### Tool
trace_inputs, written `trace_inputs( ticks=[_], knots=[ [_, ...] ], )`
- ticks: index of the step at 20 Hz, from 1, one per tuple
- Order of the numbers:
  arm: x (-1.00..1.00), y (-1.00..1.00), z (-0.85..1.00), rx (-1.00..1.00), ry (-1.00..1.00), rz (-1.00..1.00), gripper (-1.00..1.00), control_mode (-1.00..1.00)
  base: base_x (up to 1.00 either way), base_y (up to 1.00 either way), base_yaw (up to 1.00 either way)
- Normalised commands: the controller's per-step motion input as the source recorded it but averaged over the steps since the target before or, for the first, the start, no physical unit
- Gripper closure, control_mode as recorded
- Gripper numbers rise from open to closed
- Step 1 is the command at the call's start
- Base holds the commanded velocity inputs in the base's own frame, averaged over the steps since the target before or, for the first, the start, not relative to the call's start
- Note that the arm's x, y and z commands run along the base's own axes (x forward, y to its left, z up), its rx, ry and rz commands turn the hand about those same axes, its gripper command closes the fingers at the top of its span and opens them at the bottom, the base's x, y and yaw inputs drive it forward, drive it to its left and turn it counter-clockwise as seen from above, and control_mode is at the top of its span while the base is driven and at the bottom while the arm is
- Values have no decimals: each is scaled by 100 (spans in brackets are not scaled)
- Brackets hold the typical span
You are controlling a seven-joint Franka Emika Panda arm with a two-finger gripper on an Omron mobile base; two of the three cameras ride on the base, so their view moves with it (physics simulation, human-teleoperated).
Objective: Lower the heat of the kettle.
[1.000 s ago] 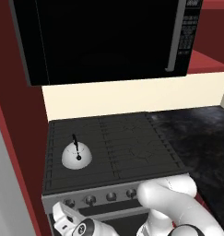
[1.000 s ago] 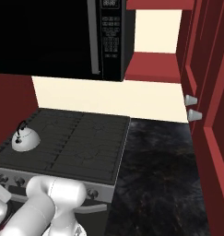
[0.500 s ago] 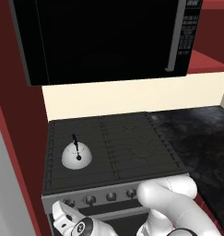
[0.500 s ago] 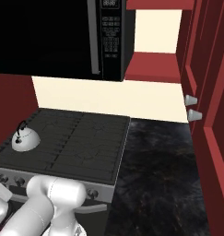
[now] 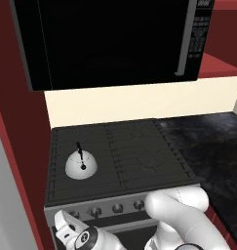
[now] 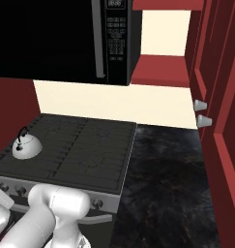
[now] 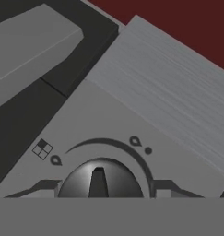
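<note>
Kettle (image 5: 81, 166) sits on the stove's (image 5: 139, 151) front-left burner, left of centre in the left base view; at far left in the right base view (image 6: 26, 147). My pincer (image 7: 104, 193) is at the bottom of the hand view, tips either side of a round knob (image 7: 102, 180) on the grey panel. Cannot tell whether they clamp it.

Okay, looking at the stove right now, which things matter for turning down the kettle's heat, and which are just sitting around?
Part of the job:
- kettle, on the stove's front left burner
- stove knob, straight ahead of the gripper in the hand view
- stove

Just around:
- microwave above the stove
- dark counter to the right
- red cabinets
</note>
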Motion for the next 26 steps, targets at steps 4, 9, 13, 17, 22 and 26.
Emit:
trace_inputs(
  ticks=[4, 9, 13, 17, 22, 26],
  knots=[
    [0, 0, -1, 0, 0, 0, 100, -100, 0, 0, 0],
    [0, 0, 0, 3, -7, 0, 100, -100, 0, 0, 0],
    [0, 0, 0, 10, 0, -3, 100, -100, 0, 0, 0],
    [0, 0, 0, 15, 0, -4, 100, -100, 0, 0, 0],
    [0, 0, 0, 18, 0, -6, 100, -100, 0, 0, 0],
    [0, 0, -5, 21, 0, -7, 100, -100, 0, 0, 0]
  ],
)
